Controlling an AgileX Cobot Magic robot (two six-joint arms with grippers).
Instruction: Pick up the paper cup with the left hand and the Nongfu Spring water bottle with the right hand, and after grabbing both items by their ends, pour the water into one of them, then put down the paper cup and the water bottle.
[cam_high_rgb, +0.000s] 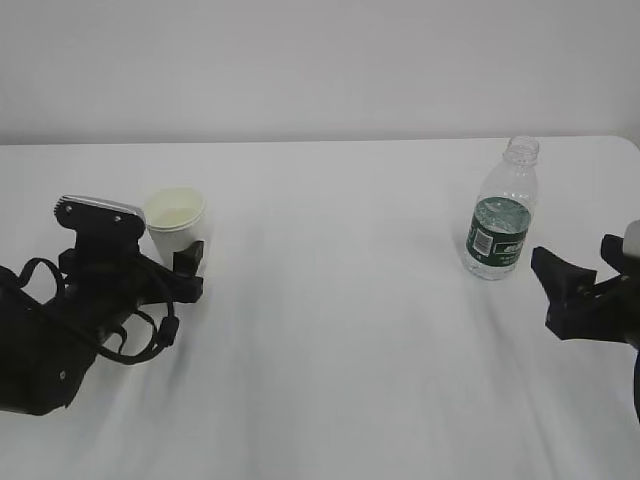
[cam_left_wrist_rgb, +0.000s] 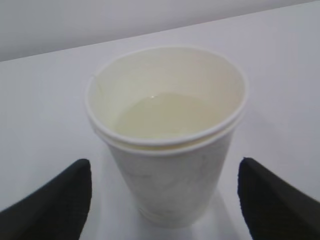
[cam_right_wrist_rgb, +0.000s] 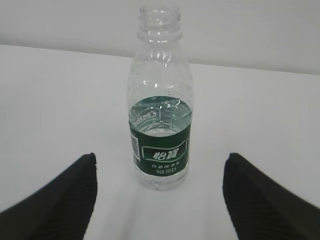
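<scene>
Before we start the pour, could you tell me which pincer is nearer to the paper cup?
Left. The left pincer straddles the paper cup; the right pincer sits far across the table.

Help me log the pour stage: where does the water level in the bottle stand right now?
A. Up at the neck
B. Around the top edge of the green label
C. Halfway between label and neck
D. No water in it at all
B. In the right wrist view the water surface in the water bottle shows just at the top of the green label, with the ribbed body above it clear and empty.
</scene>
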